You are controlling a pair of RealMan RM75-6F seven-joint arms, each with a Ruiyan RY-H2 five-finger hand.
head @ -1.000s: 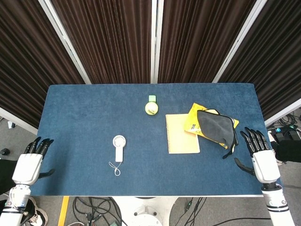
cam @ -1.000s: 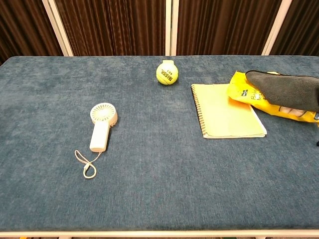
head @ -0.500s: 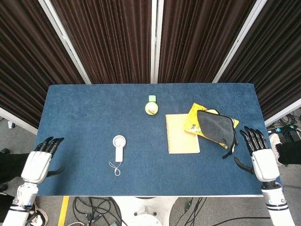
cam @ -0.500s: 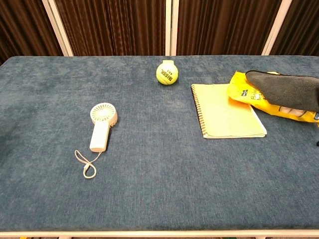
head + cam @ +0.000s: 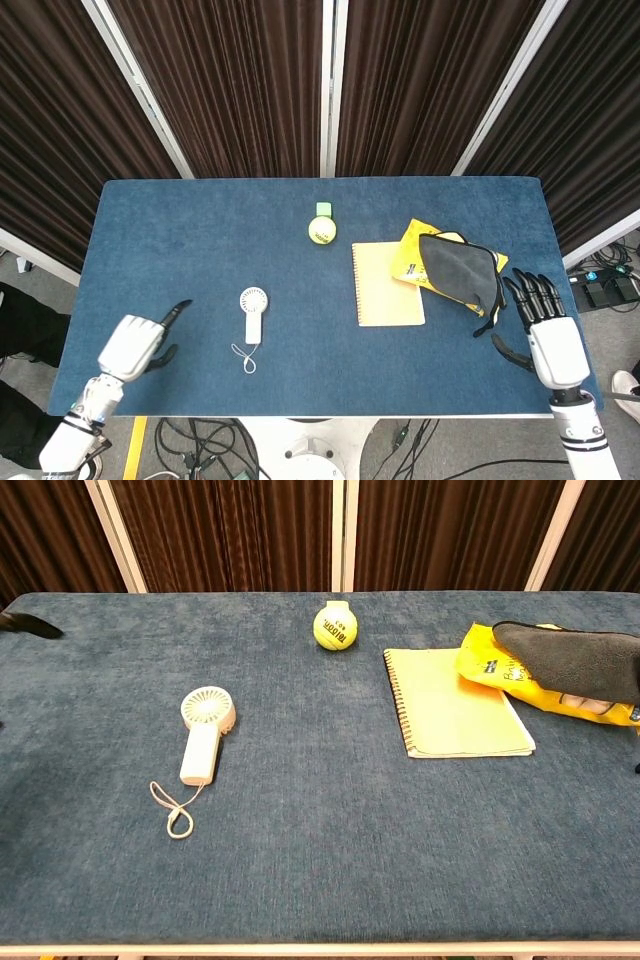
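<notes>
- Since the earlier frames, the left hand (image 5: 132,345) has come in over the table (image 5: 200,230) from its left edge, while the right hand (image 5: 548,335) has barely shifted.
- Judging by this, the reach for the small fan (image 5: 252,315) is just starting; the next move calls for carrying the left hand further toward the fan's handle.
- Left hand: holds nothing, one finger pointing out, the others seemingly curled in; the fan lies to its right, apart.
- Right hand: fingers spread, empty, just beside the dark pouch (image 5: 458,270), which lies ahead of it on a yellow packet (image 5: 412,258).
</notes>
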